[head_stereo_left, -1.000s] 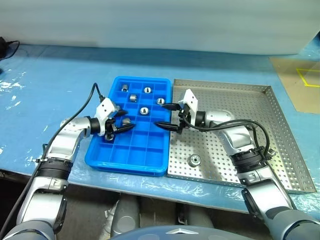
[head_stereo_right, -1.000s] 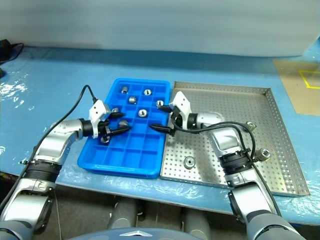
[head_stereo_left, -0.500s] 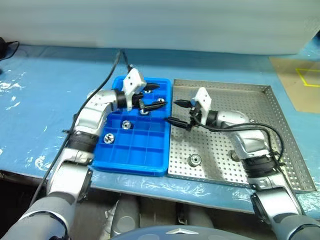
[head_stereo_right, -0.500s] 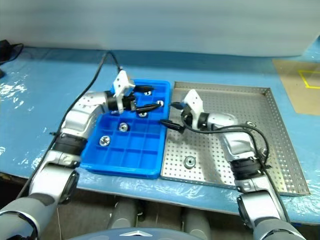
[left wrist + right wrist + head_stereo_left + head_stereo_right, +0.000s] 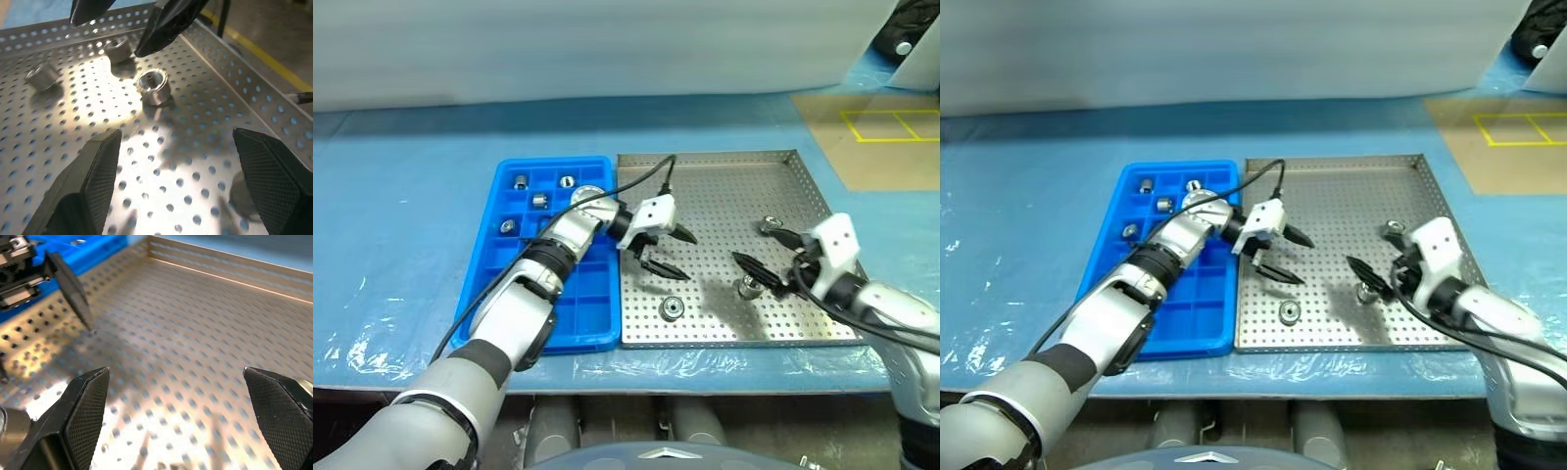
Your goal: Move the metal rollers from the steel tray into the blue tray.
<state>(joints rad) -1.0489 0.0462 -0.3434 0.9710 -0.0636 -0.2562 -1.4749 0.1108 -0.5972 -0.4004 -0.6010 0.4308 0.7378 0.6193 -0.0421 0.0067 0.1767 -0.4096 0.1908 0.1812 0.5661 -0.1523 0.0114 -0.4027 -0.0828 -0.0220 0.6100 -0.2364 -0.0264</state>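
Left gripper (image 5: 664,251) now over steel tray (image 5: 724,171), away from blue tray (image 5: 505,294) – jaws apart, empty. Right gripper (image 5: 766,260) pulled toward tray's right side, wide open, empty, roller (image 5: 747,286) just beneath. Another roller (image 5: 672,307) near left gripper. Several rollers already sit in blue tray – next pickup pending.

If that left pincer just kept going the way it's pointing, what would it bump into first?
Probably a metal roller lying on the steel tray, almost dead ahead between the open fingers of the left pincer. The right pincer hangs just beyond it, though the depth is hard to judge.
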